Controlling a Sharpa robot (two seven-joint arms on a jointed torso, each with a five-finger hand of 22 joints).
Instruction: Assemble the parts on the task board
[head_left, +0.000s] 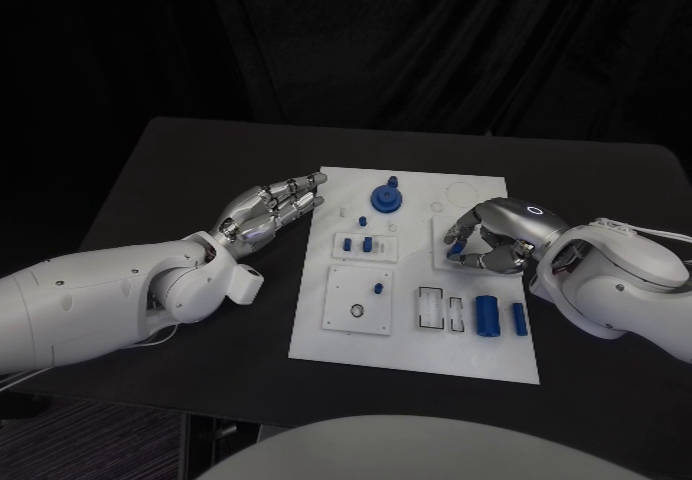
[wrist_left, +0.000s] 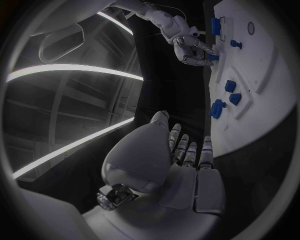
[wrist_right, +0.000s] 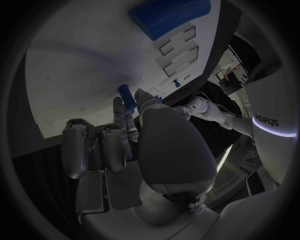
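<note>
Here, over the white rectangular task board (head_left: 411, 345) on the black bench (head_left: 188, 170), pinched a small blue peg (wrist_right: 127, 97) in the right hand (head_left: 483, 240); hovered left hand (head_left: 271, 212) open, holding nothing, beside the board. Risked dropping or jamming the peg through tilt.

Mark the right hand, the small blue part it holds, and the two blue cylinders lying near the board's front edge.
right hand (head_left: 488, 238), head view, on the knuckles.
small blue part (wrist_right: 127, 97), right wrist view, on its exposed shaft.
blue cylinders (head_left: 488, 314), head view, on the larger one's middle.
</note>
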